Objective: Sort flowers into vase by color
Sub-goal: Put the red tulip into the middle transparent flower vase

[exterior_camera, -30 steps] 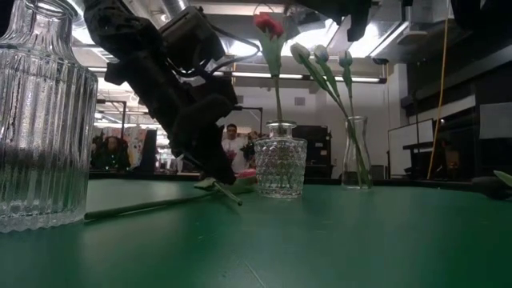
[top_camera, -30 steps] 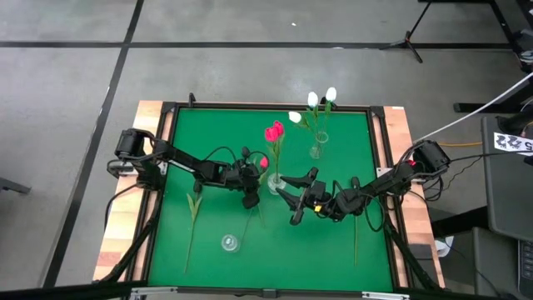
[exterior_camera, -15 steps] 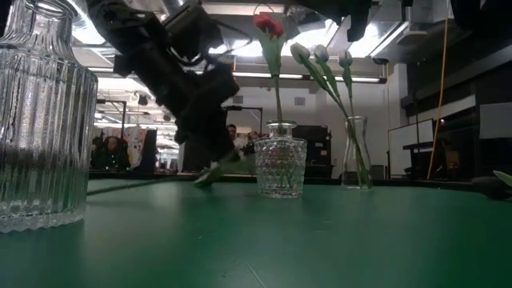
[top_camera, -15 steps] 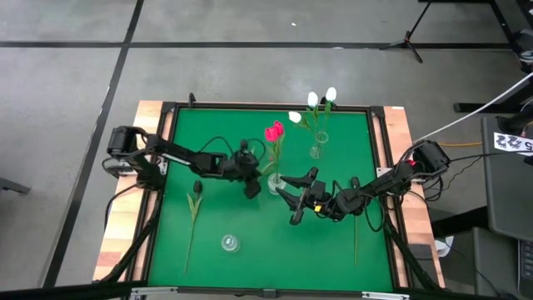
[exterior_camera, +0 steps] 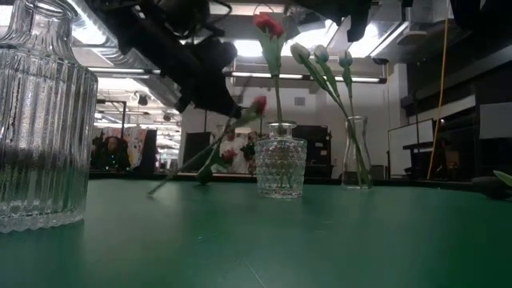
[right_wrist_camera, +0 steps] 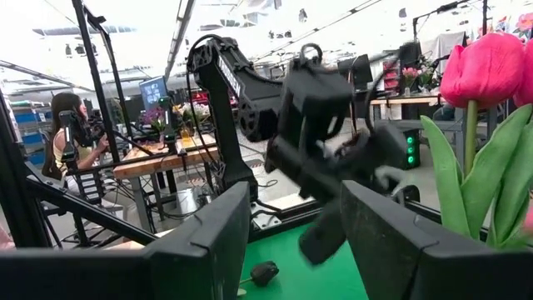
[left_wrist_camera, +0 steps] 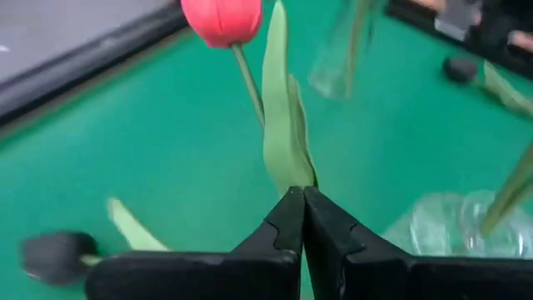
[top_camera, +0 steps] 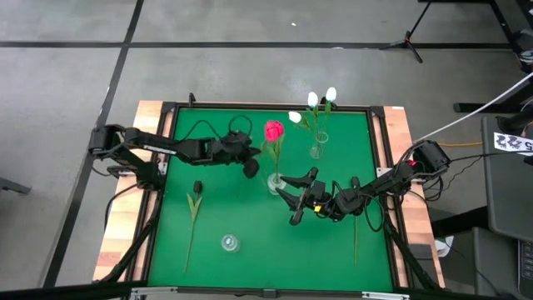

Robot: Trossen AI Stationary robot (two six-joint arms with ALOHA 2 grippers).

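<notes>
The right pincer (top_camera: 289, 202) hangs spread and empty just near of the diamond-cut vase (exterior_camera: 280, 166). Further back, the left pincer (left_wrist_camera: 301, 218) is clenched on a pink-red tulip (left_wrist_camera: 221, 18) by its leaf, lifted off the worktop (top_camera: 216, 208). Leaf grip looks sketchy, so the stem could swing or slip and miss the vase mouth.

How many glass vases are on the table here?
3: ribbed vase near the front edge; faceted vase at mid-table holding two red tulips; slim vase farther back holding white tulips.
</notes>
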